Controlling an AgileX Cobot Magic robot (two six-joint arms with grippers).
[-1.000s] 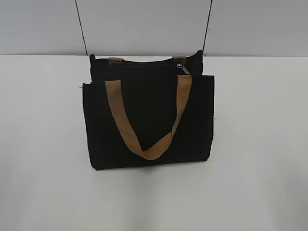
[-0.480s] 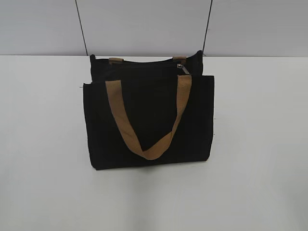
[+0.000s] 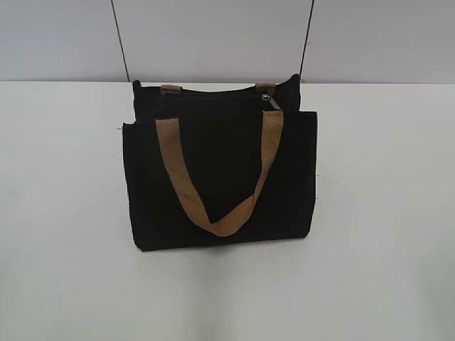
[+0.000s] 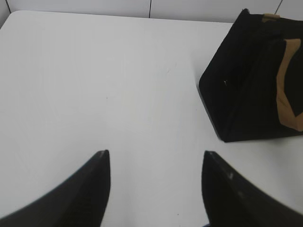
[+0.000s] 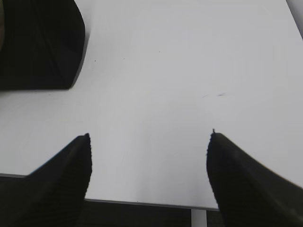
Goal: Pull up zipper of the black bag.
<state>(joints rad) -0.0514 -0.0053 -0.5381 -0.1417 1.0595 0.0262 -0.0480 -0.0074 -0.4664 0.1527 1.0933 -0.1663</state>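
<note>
The black bag [image 3: 220, 177] stands upright in the middle of the white table, its tan handle hanging over the front panel. The zipper [image 3: 213, 94] runs along the top edge, with its silver pull tab [image 3: 271, 101] near the right end. The bag also shows at the right of the left wrist view [image 4: 246, 85] and at the top left of the right wrist view [image 5: 38, 42]. My left gripper [image 4: 155, 153] is open and empty over bare table, left of the bag. My right gripper [image 5: 149, 137] is open and empty near the table's front edge, right of the bag. Neither gripper shows in the exterior view.
The white table [image 3: 384, 213] ends at a grey wall behind the bag. Its front edge [image 5: 142, 202] shows below the right gripper's fingers.
</note>
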